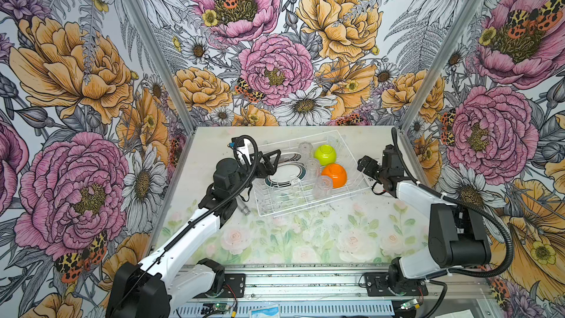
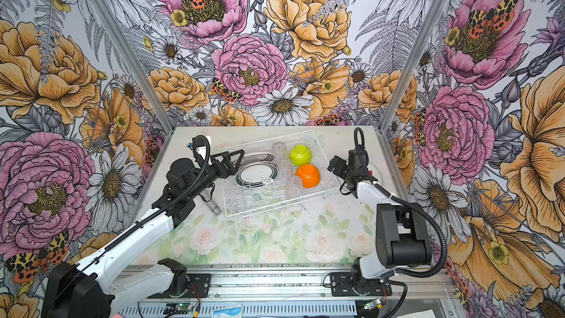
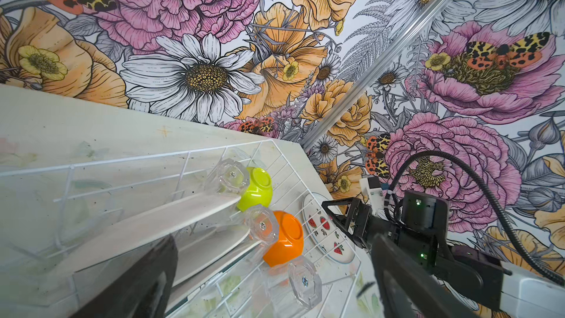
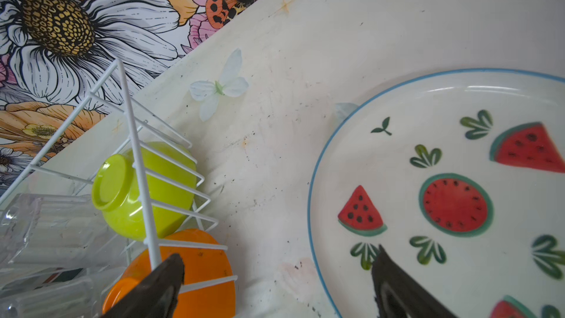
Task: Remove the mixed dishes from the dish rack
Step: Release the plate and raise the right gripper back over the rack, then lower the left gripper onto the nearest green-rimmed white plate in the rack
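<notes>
The near stretch of the bench (image 1: 305, 240), printed with pale roses and flecked with dark specks, runs back to a grey metal cylinder (image 1: 243, 209) lying on its side just off the 8 o'clock corner of the dish rack (image 1: 275, 204). The rack, a white wire basket, sits skewed on the far half of the bench in both top views. Inside it, toward the 3 o'clock side, three clear tumblers stand bottoms up in a row: the nearest tumbler (image 1: 324, 185), the middle tumbler (image 1: 312, 166) and the farthest tumbler (image 1: 304, 148). Just at their 3 o'clock lie the orange bowl (image 1: 334, 175) and, farther back, the lime-green bowl (image 1: 325, 154), both base uppermost and close together. On the 9 o'clock side the dark-rimmed plates (image 1: 284, 174) lean on edge in the slots. Two show plainly; whether a third stands among them I cannot tell. The left hand (image 1: 273, 163) hangs at the plates' 9 o'clock edge, fingers spread wide and grasping nothing. The right hand (image 1: 362, 165) is just outside the rack's 3 o'clock wall, likewise released, with bare bench between its wide-set fingers. Beneath it, in the right wrist view, a watermelon-patterned plate (image 4: 443, 163) with a thin blue rim lies flat on the bench beside the rack, one finger over it. Flowered wall panels (image 1: 275, 56) close the bench at 12 o'clock.
</notes>
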Controlling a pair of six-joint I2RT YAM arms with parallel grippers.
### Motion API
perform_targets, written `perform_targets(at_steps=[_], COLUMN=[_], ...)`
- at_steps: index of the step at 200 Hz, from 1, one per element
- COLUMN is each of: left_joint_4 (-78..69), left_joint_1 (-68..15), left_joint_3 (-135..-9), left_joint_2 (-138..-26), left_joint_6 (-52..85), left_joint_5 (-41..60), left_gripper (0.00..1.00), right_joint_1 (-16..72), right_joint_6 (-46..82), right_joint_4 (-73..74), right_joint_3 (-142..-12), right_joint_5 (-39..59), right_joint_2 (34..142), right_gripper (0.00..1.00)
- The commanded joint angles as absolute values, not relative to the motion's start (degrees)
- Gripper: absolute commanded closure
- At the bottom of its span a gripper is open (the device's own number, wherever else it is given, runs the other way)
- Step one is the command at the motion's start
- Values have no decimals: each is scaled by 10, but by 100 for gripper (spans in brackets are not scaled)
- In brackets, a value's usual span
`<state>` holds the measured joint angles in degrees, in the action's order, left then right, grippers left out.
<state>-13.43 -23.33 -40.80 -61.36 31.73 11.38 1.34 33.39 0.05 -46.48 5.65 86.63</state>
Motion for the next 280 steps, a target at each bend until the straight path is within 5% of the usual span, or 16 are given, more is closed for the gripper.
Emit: perform_targets(at_steps=[1,148,185,259,280], left_joint_4=[-116,176,238,258,258], left_joint_1=[-228,-218,-218,-220,-214], left_joint_3=[-401,-426,-466,-502,-508], left_joint_2=[-611,-546,-592,-627,-642], left_joint_6=[320,255,207,154,114], left_joint_5=[103,37,80,62,60], left_gripper=[1,1,13,18,27], right_joint_1=[43,54,53,54,54], right_joint_6=[327,281,284,287,287], right_joint_4=[-48,-51,-50,-43,-36], right_joint_3=[-449,-418,-412,-387,-370], right_joint_5=[79,135,182,231,235], right_joint_2=[874,693,665,625,611], right_gripper=[4,1,1,0,1])
